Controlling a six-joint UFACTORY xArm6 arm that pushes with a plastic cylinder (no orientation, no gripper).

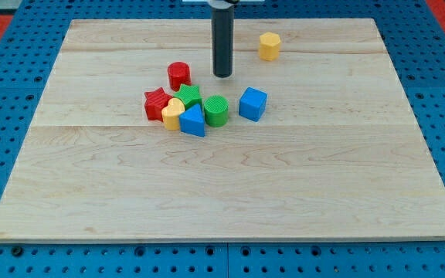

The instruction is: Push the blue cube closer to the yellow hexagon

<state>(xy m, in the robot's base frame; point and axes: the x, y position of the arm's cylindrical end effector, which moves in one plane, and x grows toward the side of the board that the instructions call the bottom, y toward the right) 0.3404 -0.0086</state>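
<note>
The blue cube [253, 103] sits near the middle of the wooden board [230, 185], just right of a cluster of blocks. The yellow hexagon [269, 45] stands alone near the view's top, above and a little right of the cube. My tip [222, 75] rests on the board up and to the left of the blue cube, apart from it, and left and below the yellow hexagon. It touches no block.
The cluster left of the cube holds a red cylinder [178, 75], a red star [157, 103], a green block [189, 96], a green cylinder [216, 110], a yellow heart-like block [172, 114] and a blue triangle [193, 121]. Blue pegboard surrounds the board.
</note>
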